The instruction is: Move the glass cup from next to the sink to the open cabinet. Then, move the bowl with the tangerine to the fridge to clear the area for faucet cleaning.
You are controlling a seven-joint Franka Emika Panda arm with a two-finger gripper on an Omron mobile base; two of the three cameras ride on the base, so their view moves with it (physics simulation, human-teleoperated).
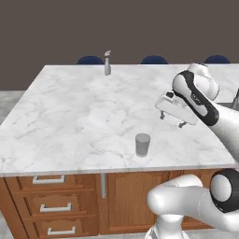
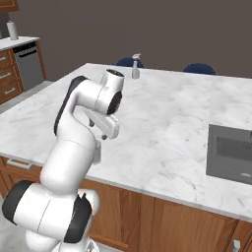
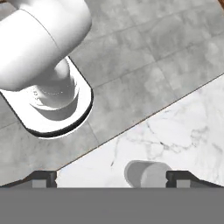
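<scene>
cup [image 1: 143,144] upright near counter edge, likely light, slick, breakable; grab it across its straight sides mid-height. gripper [image 3: 112,178] above it, fingers wide apart.

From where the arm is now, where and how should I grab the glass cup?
Grip the glass cup across its straight side walls, coming down from above. It stands upright near the counter edge, handleless, with open marble around it. The gripper hangs above it, jaws wide.
</scene>
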